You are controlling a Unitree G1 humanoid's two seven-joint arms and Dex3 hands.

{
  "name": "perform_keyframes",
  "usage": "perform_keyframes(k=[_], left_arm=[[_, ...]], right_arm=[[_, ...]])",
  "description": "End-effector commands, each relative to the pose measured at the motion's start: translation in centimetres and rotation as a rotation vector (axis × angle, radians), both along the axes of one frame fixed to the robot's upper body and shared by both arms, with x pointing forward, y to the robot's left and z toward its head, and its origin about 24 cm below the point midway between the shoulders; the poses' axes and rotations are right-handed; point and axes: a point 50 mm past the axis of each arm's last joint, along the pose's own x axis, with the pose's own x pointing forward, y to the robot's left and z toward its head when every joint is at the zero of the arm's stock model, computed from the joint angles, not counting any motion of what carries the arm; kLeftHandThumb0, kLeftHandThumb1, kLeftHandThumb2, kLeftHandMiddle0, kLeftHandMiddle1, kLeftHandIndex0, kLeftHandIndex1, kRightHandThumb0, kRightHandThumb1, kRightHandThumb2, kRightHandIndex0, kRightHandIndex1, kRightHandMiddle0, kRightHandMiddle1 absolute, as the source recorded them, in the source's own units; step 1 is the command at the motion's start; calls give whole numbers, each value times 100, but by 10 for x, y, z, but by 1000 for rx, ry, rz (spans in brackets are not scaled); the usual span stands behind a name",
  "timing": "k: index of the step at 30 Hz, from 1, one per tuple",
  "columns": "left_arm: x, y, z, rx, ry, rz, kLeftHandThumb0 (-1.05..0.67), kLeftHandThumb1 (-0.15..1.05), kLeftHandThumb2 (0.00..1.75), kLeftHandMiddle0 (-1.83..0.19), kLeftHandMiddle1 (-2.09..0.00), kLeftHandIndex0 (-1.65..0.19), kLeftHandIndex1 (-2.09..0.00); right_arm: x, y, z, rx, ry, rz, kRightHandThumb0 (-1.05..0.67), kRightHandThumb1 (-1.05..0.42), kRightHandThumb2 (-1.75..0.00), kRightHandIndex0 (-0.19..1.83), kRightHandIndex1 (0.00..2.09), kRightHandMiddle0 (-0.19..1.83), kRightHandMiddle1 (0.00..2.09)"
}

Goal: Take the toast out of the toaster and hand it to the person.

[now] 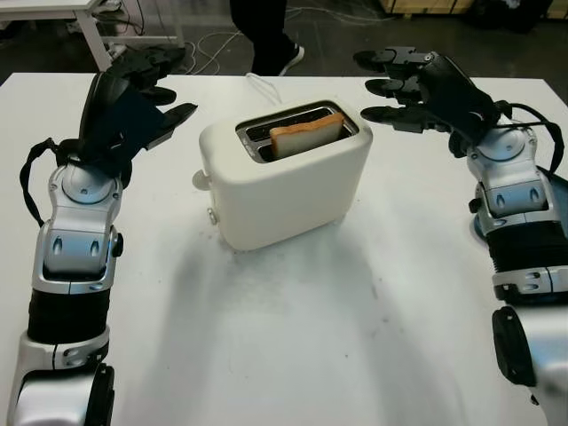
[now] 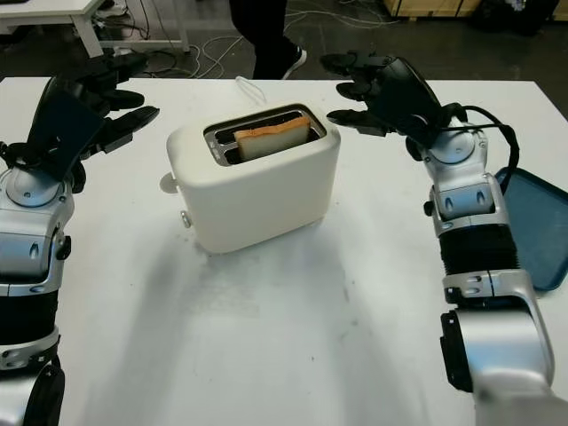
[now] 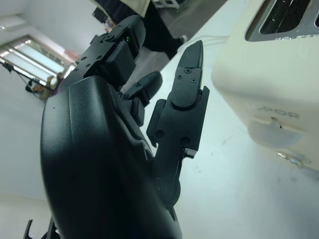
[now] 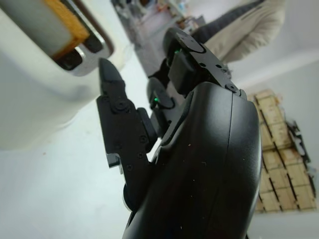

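A: What takes up most of the head views?
B: The white desk point(image 1: 293, 355). It runs across nearly the whole frame, with dark floor and cables along the top edge.

A: And on it?
B: A cream two-slot toaster point(image 1: 284, 191) sits a little above the centre of the frame, turned at an angle. It has a round knob on its left end and a white cord trailing off behind it toward the top edge.

A: Where is the toast?
B: The toast point(image 1: 306, 133) stands upright in the slot nearer the bottom of the frame, its browned crust poking above the chrome rim. Nothing touches it.

A: The robot's hands?
B: The left hand point(image 1: 142, 84) is at the upper left of the frame, left of the toaster and apart from it, open and holding nothing. The right hand point(image 1: 413, 84) is at the upper right, just beside the toaster's right end, also open and holding nothing, fingers pointing toward the toaster.

A: Anything else?
B: In the right eye view a blue tray point(image 2: 537, 226) lies at the right edge, partly behind the right forearm. A person's dark trouser legs and a shoe point(image 1: 288, 58) show at the top centre, beyond the desk's far edge.
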Motion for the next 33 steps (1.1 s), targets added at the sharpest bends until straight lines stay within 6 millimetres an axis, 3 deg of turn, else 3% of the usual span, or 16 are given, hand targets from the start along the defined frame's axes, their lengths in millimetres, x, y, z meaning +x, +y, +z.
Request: perform_keyframes(k=[1,7,11,15,23,33], left_arm=[[0,2,3,20,-16,9,-27,92,15,-25,-87,-57,-6],[0,2,2,14,-15,15,-26,92,15,-26,-87,-58,-6],[0,2,2,17,-15,18,-26,92,15,-26,-87,-58,-6],[-1,3,2,19,-11,21,-27,92,15,-26,-86,-57,-6],[-1,4,1,14,-7,24,-26,92,14,-26,-84,-56,-6],[-1,4,-1,10,2,27,-28,92,13,-28,-82,-56,-6]], right_arm=[[-2,5,27,28,-106,43,-36,-69,0,78,17,72,11],[-9,29,60,12,-207,162,-51,-63,0,88,26,82,14],[-15,54,68,-110,-244,230,-52,-60,0,71,73,90,17],[-17,76,60,-238,-289,280,-55,-60,0,72,82,93,19],[-13,98,43,-383,-284,325,-50,-60,0,74,81,96,19],[-11,105,30,-549,-297,325,-53,-65,-1,74,80,97,16]])
